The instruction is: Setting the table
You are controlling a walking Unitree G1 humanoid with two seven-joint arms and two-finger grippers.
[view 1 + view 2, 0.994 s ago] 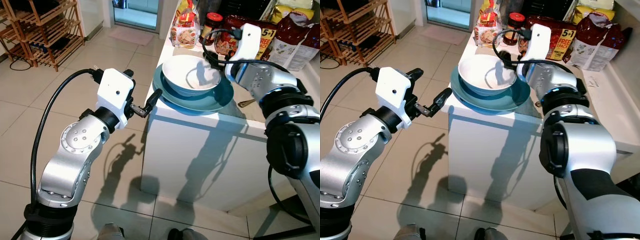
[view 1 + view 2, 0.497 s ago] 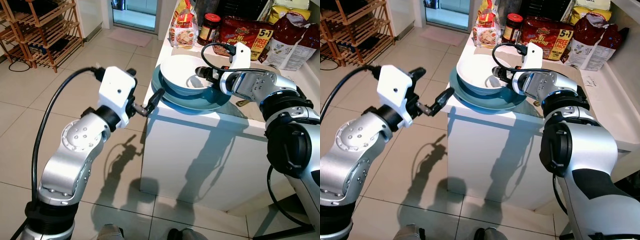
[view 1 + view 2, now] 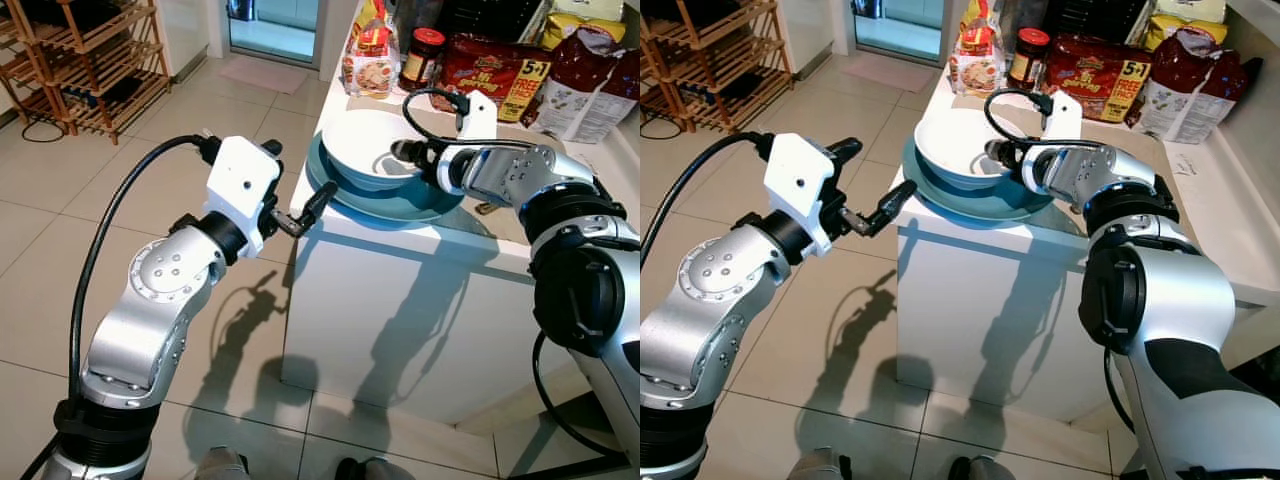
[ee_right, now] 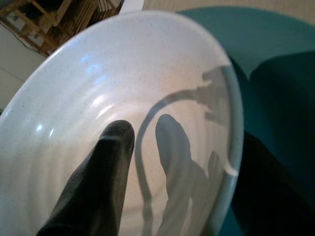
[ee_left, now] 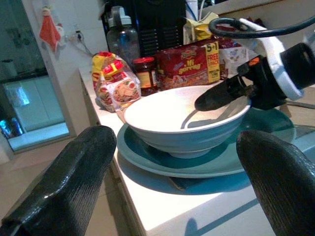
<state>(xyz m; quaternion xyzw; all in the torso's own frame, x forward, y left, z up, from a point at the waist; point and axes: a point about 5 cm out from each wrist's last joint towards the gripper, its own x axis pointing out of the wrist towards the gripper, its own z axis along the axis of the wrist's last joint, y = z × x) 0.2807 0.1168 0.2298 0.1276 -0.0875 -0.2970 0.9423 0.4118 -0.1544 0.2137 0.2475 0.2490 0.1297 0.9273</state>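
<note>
A white counter [image 3: 400, 270] juts into a tiled kitchen floor [image 3: 80, 230], its near corner carrying a teal plate [image 3: 420, 195] with a white bowl [image 3: 365, 150] stacked on top. A wooden rack [image 3: 90, 60] stands against the far wall on the robot's left. Behind the dishes, along the counter's back edge, sit a bag of snacks [image 3: 368, 55], a red-lidded jar [image 3: 421, 55] and a red noodle multipack [image 3: 490, 75]. The right gripper [image 3: 405, 152] reaches across the bowl from the robot's right — in the right wrist view one black finger [image 4: 98, 187] lies inside the bowl clear of its inner wall while the other sits outside the rim over the plate, the jaws straddling the rim with the wall between them, still open and not pressing on it. The left gripper [image 3: 300, 207] hovers just off the counter's corner, close to the plate's edge — its fingers [image 5: 64, 182] spread wide, holding nothing.
</note>
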